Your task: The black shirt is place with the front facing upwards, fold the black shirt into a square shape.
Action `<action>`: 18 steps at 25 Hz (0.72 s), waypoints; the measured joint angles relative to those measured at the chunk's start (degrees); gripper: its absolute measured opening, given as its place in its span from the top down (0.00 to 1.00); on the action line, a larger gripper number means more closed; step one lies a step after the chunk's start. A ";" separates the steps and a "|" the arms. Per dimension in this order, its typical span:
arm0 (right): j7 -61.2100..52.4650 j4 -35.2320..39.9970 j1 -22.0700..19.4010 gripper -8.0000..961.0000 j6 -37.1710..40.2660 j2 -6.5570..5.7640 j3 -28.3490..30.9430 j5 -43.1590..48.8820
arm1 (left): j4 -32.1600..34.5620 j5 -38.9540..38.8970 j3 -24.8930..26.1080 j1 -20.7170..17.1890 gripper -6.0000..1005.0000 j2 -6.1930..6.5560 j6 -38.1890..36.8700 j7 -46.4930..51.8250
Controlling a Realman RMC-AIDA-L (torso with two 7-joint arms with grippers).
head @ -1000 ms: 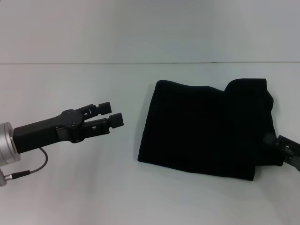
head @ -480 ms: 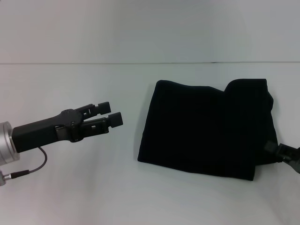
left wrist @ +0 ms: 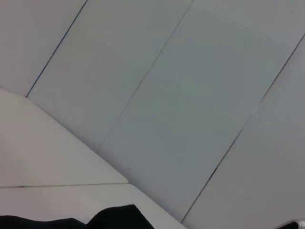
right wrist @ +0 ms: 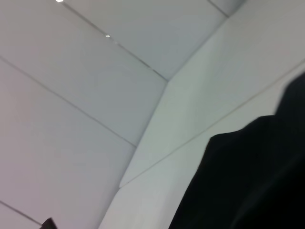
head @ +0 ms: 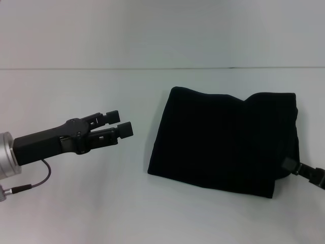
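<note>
r tool (head: 290, 166) at black shirt (head: 223, 140) edge, grip unclear | l tool (head: 119, 124) – apart, parked

black shirt (left wrist: 114, 218): dark edge at frame border | table (left wrist: 43, 157): pale | wall panels (left wrist: 190, 86): seamed

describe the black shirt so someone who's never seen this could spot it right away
On the white table, look right of centre: the black shirt lies folded into a rough rectangle. It is soft, flat cloth, unlike the rigid left gripper hovering apart from it on the left and the right gripper at its near right corner.
</note>
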State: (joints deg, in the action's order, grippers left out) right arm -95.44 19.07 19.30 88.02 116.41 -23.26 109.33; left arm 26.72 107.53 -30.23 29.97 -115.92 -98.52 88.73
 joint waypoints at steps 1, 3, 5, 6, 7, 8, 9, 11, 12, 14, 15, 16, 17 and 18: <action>0.56 -0.03 -0.22 0.94 -0.15 0.11 0.02 0.00 | 0.00 -0.01 -0.01 0.00 0.05 0.00 0.00 -0.02; 0.97 -0.38 -0.74 0.94 -1.55 0.26 0.05 -0.01 | 0.00 -0.01 0.00 0.02 0.05 0.00 0.00 -0.07; 1.29 -0.96 -1.17 0.94 -2.90 0.31 0.13 -0.08 | -0.02 -0.03 0.00 0.05 0.05 0.00 0.06 -0.13; 1.42 -1.22 -1.33 0.94 -3.48 0.31 0.18 -0.16 | -0.03 -0.04 0.00 0.05 0.05 0.00 0.12 -0.16; 1.46 -1.37 -1.47 0.94 -4.10 0.31 0.20 -0.21 | -0.04 -0.05 0.00 0.06 0.05 0.00 0.15 -0.18; 1.42 -1.47 -1.59 0.94 -4.66 0.30 0.21 -0.23 | -0.04 -0.05 0.00 0.06 0.05 0.00 0.19 -0.20; 1.28 -1.56 -1.67 0.94 -5.33 0.31 0.22 -0.25 | -0.05 -0.05 0.00 0.09 0.05 0.00 0.23 -0.22; 0.92 -2.09 -1.76 0.94 -6.87 0.32 0.31 -0.29 | -0.06 -0.05 -0.01 0.13 0.05 0.00 0.36 -0.23; 0.70 -2.50 -1.75 0.94 -7.67 0.27 0.42 -0.31 | -0.07 -0.05 -0.01 0.15 0.05 0.00 0.48 -0.23; -0.16 -3.34 -1.59 0.94 -9.64 0.09 0.65 -0.28 | -0.08 -0.05 0.00 0.16 0.05 0.00 0.61 -0.24; -0.61 -3.53 -1.48 0.94 -10.34 0.06 0.70 -0.21 | -0.09 -0.05 0.00 0.18 0.05 0.00 0.62 -0.24; -1.07 -3.66 -1.37 0.94 -10.92 0.06 0.73 -0.17 | -0.09 -0.05 -0.01 0.21 0.05 0.00 0.62 -0.25; -1.36 -3.68 -1.20 0.94 -11.35 0.08 0.74 -0.12 | -0.09 -0.05 0.00 0.22 0.05 0.00 0.63 -0.25; -1.37 -3.68 -1.12 0.94 -11.36 0.12 0.74 -0.11 | -0.07 -0.05 0.00 0.27 0.06 0.00 0.63 -0.26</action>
State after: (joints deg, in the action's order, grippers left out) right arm -96.81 15.39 18.18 76.65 116.53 -22.52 109.22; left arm 26.65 107.48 -30.23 30.25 -115.93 -97.89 88.47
